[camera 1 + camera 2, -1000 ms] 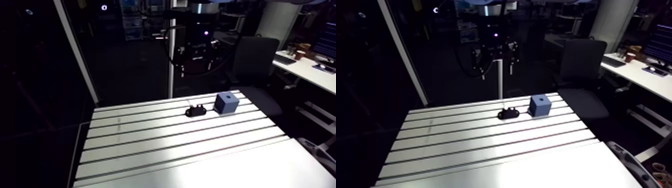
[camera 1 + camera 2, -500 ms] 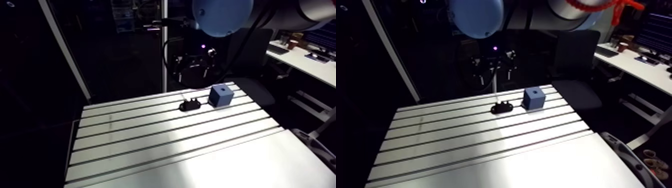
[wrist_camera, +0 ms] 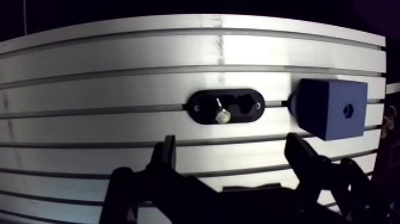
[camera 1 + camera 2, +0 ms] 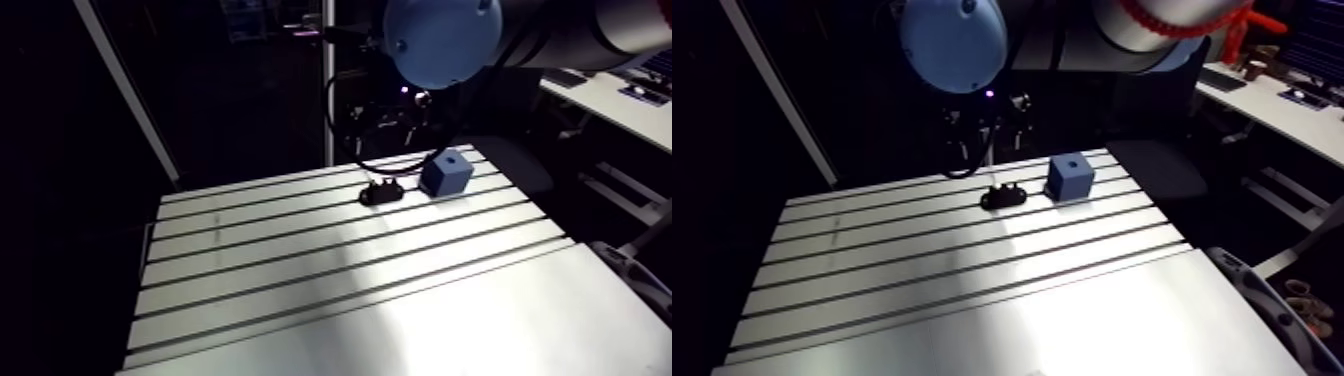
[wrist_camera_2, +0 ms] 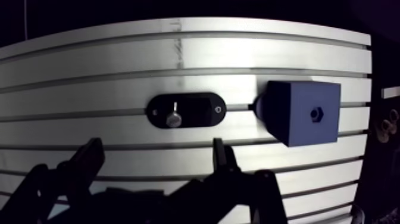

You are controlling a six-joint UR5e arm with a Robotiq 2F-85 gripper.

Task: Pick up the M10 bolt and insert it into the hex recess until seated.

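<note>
Aluminium slotted table (image 3: 89,89) is occupied by three items. The blue block (image 3: 333,110), with its hex recess (image 3: 348,110) in one face, is set just beside the black holder (image 3: 238,107). The M10 bolt (image 3: 222,115) is carried in that holder. The gripper (image 3: 232,146) is held short of the holder, fingers spread wide and empty. Before closing, the fingers should be centred over the holder so the bolt is straddled squarely.

Slotted aluminium table (image 4: 300,300), black oval holder (image 5: 199,111) lying on it
</note>
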